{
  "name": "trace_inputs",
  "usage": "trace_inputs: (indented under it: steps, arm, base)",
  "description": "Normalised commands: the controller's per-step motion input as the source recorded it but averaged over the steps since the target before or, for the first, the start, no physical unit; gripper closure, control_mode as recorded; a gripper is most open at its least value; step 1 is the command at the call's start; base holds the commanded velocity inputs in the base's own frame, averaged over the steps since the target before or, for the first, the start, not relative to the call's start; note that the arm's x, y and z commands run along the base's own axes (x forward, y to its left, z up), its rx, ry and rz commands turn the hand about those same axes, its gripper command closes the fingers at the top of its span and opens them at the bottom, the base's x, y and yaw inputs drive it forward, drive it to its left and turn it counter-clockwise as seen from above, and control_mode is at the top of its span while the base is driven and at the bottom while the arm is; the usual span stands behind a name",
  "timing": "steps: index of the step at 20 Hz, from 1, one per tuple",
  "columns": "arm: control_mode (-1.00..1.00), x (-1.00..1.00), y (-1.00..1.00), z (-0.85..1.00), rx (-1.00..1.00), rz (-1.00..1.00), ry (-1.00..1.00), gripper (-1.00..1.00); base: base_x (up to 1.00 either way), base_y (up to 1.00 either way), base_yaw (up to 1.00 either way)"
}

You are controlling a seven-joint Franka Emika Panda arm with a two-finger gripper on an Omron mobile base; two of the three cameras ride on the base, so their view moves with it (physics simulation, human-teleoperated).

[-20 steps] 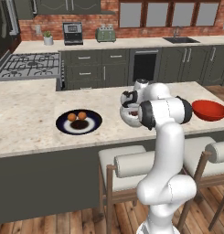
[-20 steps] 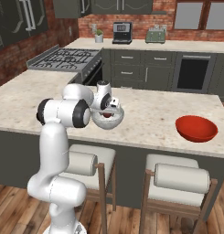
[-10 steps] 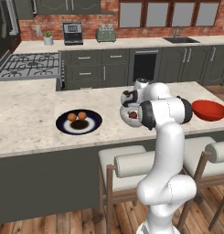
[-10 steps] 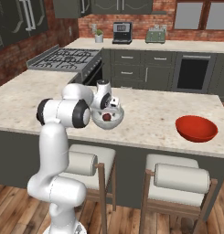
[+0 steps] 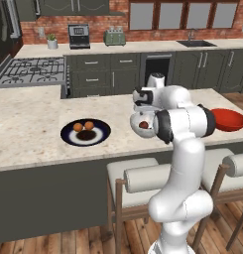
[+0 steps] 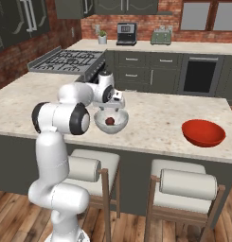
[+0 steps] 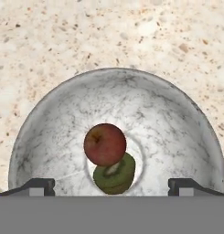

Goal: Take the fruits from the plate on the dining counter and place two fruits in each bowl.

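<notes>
Where the gripper (image 7: 111,185) hangs with its finger tips (image 7: 38,185) spread wide and nothing between them, directly below: the grey-white bowl (image 7: 186,132), holding a dark red fruit (image 7: 104,144) and a green fruit (image 7: 118,173), the red one touching and partly covering the green one at the bowl's bottom. Seen from the right base view, hand just above the same bowl (image 6: 118,124), with the red fruit (image 6: 109,121) showing inside it. Resting on the dining counter (image 6: 155,118), bowl beneath the hand. Off to the gripper's left in the left base view, well apart: the dark plate (image 5: 100,134) on the same counter, carrying two orange fruits (image 5: 78,127) side by side. Off to the other side, also well apart: the red bowl (image 5: 229,119), near the counter's end. Farther out, behind the counter: a stove (image 5: 29,69), a dark appliance (image 5: 79,36) and a pale toaster (image 5: 114,37) on the back counter. Nearer the base, under the counter's edge: cushioned stools (image 6: 181,182).
</notes>
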Motion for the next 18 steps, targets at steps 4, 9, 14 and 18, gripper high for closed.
trace_inputs:
  steps: [4, 9, 14, 18]
  arm:
    - [-1.00, -0.36, 0.22, 0.44, 0.00, 0.08, -0.01, -1.00]
    - [-1.00, -0.29, 0.36, 0.42, 0.00, 0.11, -0.01, -1.00]
    - [-1.00, -0.19, 0.51, 0.33, 0.00, 0.13, 0.00, -1.00]
    - [-1.00, -0.25, 0.72, 0.04, 0.00, 0.14, 0.00, -1.00]
  base:
    - [0.00, 0.00, 0.00]
    - [0.00, 0.00, 0.00]
    - [0.00, 0.00, 0.00]
    - [0.00, 0.00, 0.00]
